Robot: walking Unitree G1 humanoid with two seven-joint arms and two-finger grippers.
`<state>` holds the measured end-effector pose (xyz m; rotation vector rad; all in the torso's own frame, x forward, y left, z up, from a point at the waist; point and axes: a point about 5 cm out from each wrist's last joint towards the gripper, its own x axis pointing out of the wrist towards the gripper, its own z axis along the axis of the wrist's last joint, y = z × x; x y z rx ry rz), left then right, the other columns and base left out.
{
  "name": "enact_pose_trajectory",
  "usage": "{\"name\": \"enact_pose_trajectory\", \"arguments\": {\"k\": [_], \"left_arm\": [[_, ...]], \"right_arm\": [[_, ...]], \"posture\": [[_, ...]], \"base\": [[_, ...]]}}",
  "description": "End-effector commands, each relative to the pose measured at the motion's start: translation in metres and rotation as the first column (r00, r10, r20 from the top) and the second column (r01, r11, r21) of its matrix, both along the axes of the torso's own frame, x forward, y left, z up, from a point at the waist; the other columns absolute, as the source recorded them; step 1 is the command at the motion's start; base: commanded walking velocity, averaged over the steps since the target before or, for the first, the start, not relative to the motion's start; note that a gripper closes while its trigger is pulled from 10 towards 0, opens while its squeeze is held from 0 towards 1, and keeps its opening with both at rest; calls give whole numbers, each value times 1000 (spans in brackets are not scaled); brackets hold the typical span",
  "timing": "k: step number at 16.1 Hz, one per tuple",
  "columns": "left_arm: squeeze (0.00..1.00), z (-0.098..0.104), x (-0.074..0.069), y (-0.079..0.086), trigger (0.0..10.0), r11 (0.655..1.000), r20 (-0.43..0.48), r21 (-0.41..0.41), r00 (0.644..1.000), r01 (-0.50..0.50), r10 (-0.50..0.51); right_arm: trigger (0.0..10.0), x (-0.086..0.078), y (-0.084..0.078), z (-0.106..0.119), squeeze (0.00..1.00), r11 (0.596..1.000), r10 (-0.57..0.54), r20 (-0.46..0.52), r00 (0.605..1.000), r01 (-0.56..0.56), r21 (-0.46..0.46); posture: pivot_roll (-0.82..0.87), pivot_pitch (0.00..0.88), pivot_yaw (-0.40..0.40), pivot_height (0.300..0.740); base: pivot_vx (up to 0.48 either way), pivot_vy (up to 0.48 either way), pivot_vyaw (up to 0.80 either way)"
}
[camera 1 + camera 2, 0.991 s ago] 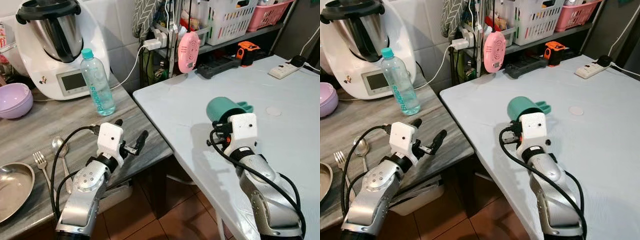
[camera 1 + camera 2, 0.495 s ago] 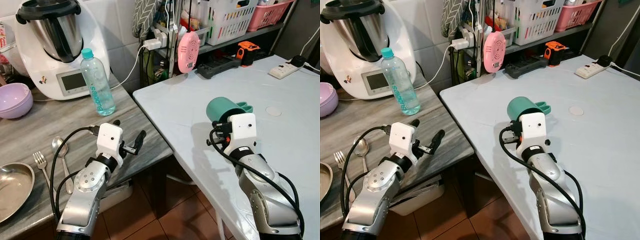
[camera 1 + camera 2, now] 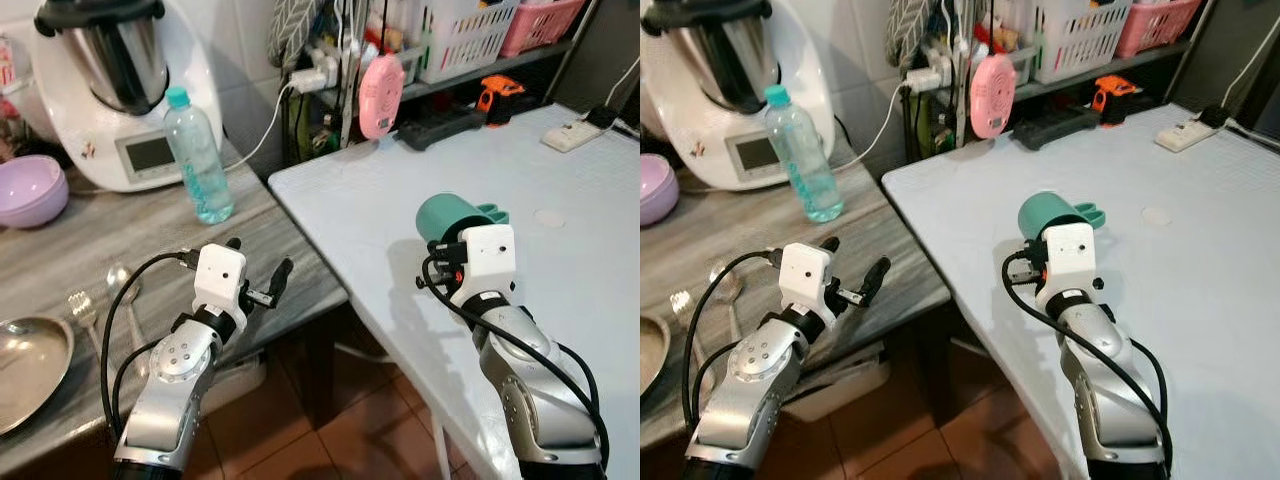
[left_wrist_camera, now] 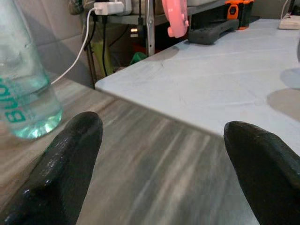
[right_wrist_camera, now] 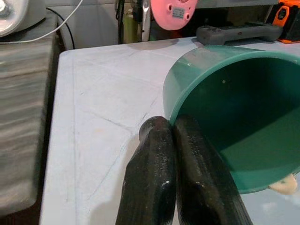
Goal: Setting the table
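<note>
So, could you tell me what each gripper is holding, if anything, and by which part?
The right gripper pinches the green cup by its rim, one finger inside. The left gripper is open and holds nothing.

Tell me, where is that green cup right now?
The green cup is held tilted in the right claw, pinched by its rim, above the white table on the robot's right side.
</note>
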<state>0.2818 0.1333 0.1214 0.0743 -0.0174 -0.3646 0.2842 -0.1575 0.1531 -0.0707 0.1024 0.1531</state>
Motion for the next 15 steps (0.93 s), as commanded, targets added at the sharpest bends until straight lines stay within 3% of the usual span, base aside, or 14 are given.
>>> {"name": "enact_pose_trajectory", "arguments": {"k": [1,15], "left_arm": [[0,-1,1,3,10000,1000,-12,19,1000,-17,18],[0,-2,-1,3,10000,999,-18,22,1000,-23,24]], "right_arm": [[10000,2,1,5,0,1000,4,28,1000,-5,6],[10000,5,2,3,0,1000,6,28,1000,-7,15]], "posture": [[-61,0,42,740],[-52,0,38,740]], "base": [[-270,0,0],[-278,0,0]]}}
